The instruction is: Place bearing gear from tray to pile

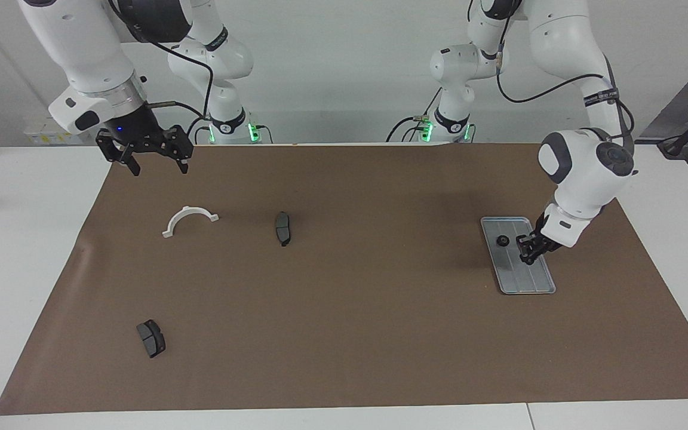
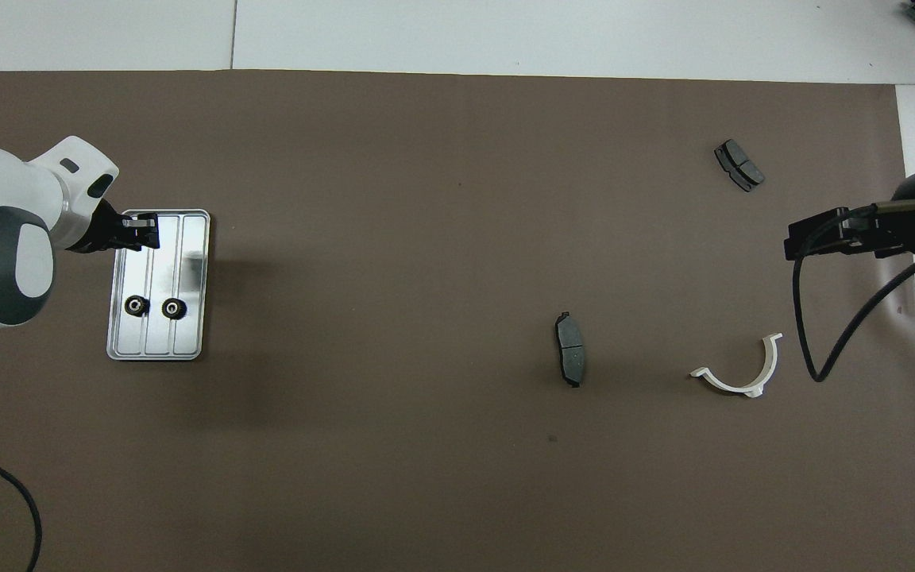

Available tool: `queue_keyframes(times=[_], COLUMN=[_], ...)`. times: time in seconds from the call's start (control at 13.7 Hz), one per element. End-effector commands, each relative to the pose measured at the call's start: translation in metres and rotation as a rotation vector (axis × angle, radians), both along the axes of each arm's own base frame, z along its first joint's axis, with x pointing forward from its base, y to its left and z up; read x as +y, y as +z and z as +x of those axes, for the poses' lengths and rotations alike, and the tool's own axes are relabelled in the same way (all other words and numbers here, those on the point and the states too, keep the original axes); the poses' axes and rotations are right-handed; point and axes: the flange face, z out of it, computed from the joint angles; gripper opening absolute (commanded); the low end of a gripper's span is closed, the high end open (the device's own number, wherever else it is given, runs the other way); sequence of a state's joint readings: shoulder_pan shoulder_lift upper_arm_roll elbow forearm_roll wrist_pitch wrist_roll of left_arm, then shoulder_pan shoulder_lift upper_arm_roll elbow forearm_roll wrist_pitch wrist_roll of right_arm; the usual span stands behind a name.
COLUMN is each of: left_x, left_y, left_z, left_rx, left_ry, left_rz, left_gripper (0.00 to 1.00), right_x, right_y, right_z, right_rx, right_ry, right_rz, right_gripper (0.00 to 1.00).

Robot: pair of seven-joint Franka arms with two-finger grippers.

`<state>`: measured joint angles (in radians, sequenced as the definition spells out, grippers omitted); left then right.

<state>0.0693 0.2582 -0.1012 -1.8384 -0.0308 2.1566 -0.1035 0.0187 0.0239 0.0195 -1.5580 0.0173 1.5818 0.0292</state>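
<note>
While the right arm waits with its right jaws apart over the brown mat's (image 1: 344, 358) edge at its own end of the counter (image 1: 33, 251), the left arm works at the tray.

Item: tray (image 2: 191, 338), ridged silver metal, on the mat toward the left arm's end.
Item: two bearing gears (image 2: 136, 305) (image 2: 174, 307), small, dark, toothed, side by side in the tray's half nearer the robots. The facing view shows only one (image 1: 502, 241).
Item: left jaws, together, raised just above the tray. Whether a gear is pinched between them cannot be told.
Item: two dark brake pads (image 1: 282, 228) (image 1: 151, 338) and a white half-ring (image 1: 190, 220), loose on the mat toward the right arm's end, well apart.
Item: pile, none evident.

Step in hand, as judged: pickup from the tray, jaws closed at the lift. Next move calls for a clean rise clear of the rim, then a carry across the mat to wherever the pile is to stand; if the jaws are empty, a fresh descent onto a gear.
</note>
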Motion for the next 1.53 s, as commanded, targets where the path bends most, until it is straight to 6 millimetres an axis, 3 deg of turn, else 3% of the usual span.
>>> queue_keyframes(times=[0.0,0.29,0.44,0.51,0.66,0.87,1.38,1.46], left_x=[-0.078,-0.208,-0.276,-0.300,-0.321,-0.350,-0.349,-0.354], left_y=[0.015,0.015,-0.016,-0.029,-0.031,-0.058,-0.084,-0.088], left_z=[0.004,-0.008,-0.020,-0.023,-0.025,-0.035,-0.044,-0.049], left_rx=[-0.005,-0.126,-0.133,-0.138,-0.176,-0.196,-0.211,-0.204], left_ry=[0.092,0.211,0.196,0.217,0.276,0.259,0.251,0.241], left_rz=[-0.011,-0.106,-0.135,-0.157,-0.215,-0.249,-0.258,-0.254], left_gripper=[0.00,0.00,0.00,0.00,0.00,0.00,0.00,0.10], right_x=[0.000,0.030,0.030,0.032,0.044,0.051,0.050,0.050], right_y=[0.001,-0.003,-0.006,-0.006,-0.012,-0.026,-0.039,-0.041], right_z=[-0.004,0.000,0.000,0.000,-0.004,-0.015,-0.020,-0.023], right_rx=[-0.024,-0.080,-0.103,-0.104,-0.095,-0.096,-0.107,-0.103], right_ry=[-0.028,-0.097,-0.089,-0.082,-0.057,-0.046,-0.046,-0.043], right_rz=[0.005,0.016,0.020,0.026,0.027,0.027,0.027,0.026], right_gripper=[1.00,1.00,1.00,1.00,1.00,1.00,1.00,1.00])
